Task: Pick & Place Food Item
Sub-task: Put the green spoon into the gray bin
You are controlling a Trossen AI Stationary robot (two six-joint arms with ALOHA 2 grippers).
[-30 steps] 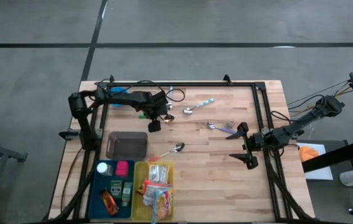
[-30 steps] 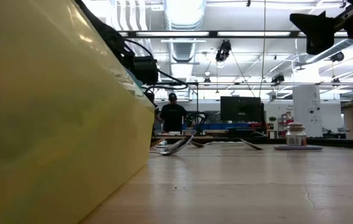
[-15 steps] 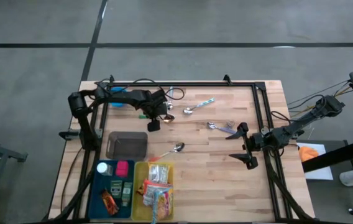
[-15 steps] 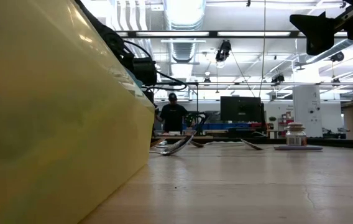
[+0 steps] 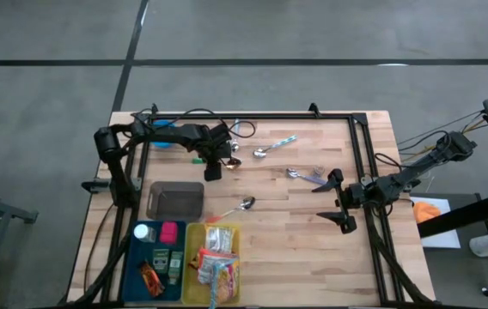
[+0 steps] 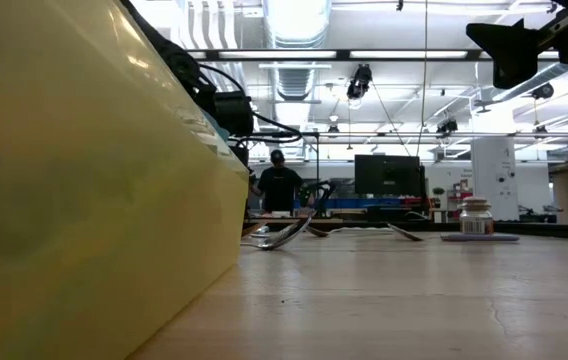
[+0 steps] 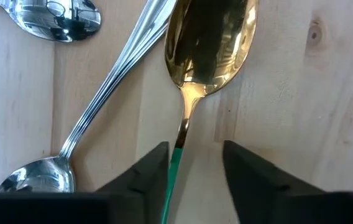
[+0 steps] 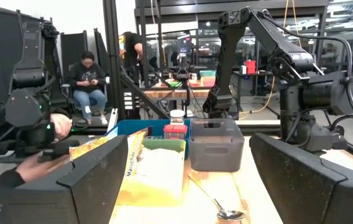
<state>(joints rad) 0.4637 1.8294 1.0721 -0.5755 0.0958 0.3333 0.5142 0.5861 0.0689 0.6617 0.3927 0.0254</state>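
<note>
Near the table's [image 5: 313,232] far edge, the left gripper [image 7: 192,174] is low over a gold spoon with a green handle [image 7: 204,56], its fingers [image 7: 145,177] apart, straddling the handle without clamping it. A silver spoon [image 7: 102,99] lies just beside, so closing off-centre could nudge it or let the thin handle slip. The food packets [image 5: 218,262] sit in the yellow tray [image 5: 189,275] at the near edge. The right gripper [image 5: 340,199] waits wide open near the right edge.
</note>
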